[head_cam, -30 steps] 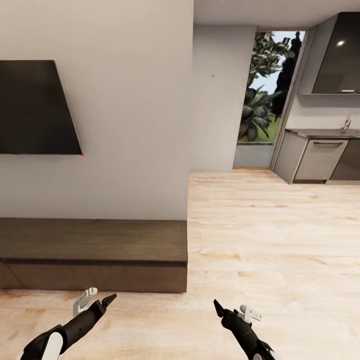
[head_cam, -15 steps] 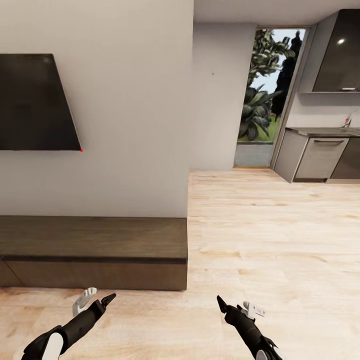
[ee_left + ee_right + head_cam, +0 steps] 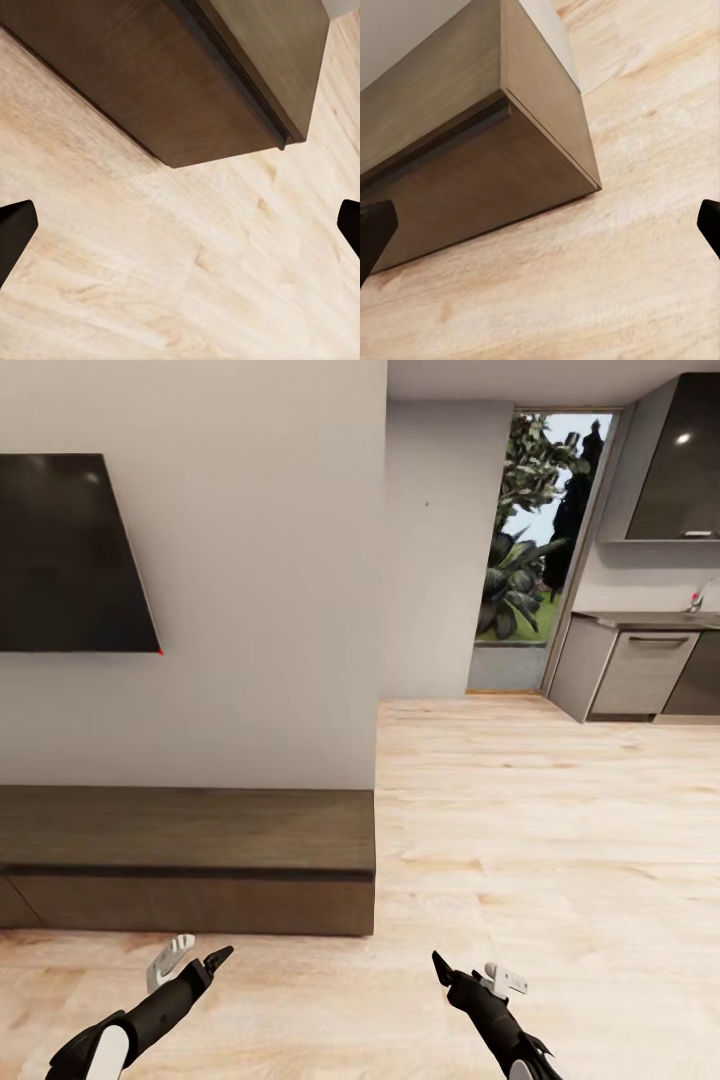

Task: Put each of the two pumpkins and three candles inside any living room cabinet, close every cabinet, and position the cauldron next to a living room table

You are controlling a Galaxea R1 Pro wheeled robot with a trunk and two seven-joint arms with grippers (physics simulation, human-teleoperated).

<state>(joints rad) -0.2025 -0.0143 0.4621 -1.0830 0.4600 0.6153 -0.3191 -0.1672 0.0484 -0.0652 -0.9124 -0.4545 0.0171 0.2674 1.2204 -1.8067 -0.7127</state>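
Observation:
The cabinet is a long, low dark brown unit against the white wall, with its fronts flush and shut. Its right end stands just ahead of both arms. My left gripper hovers over the wood floor a little in front of the cabinet's front face. Its fingertips stand wide apart, open and empty, and the cabinet's corner lies beyond them. My right gripper is off the cabinet's right end, also open and empty, facing the end panel. The pumpkins, candles, cauldron and table are out of view.
A black TV hangs on the wall above the cabinet. To the right, light wood floor runs to a glass door and grey kitchen units. The wall corner ends at the cabinet's right end.
The whole picture has slid upward a little, so the camera has moved. The right gripper has shifted slightly; the left looks unchanged.

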